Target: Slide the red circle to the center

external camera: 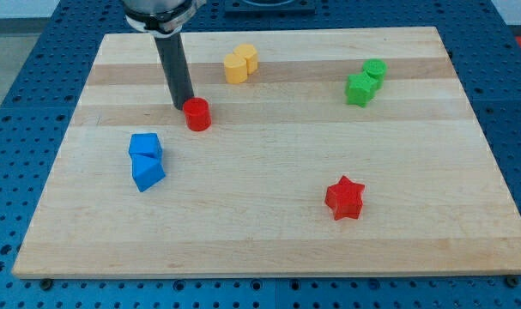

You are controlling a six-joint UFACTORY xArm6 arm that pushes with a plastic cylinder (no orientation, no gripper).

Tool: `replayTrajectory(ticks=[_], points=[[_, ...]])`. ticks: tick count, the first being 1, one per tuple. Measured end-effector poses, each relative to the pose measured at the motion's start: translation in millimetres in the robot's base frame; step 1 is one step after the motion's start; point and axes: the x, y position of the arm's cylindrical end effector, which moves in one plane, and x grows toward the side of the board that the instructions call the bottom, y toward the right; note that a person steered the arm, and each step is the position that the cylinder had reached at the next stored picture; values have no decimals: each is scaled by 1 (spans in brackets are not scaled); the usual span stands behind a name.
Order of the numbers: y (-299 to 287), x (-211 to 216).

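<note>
The red circle (197,114) is a short red cylinder standing on the wooden board (269,223), left of the board's middle and toward the view's top. My tip (183,106) is on the board right at the circle's upper left side, touching or almost touching it. The dark rod rises from there toward the view's top.
Two blue blocks (146,160) sit together below and left of the red circle. Two yellow blocks (240,63) sit at the top middle. Two green blocks (365,82) sit at the top right. A red star (344,198) lies at the lower right.
</note>
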Motion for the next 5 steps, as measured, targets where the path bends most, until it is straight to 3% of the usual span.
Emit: replayTrajectory(ticks=[5], points=[[32,54]])
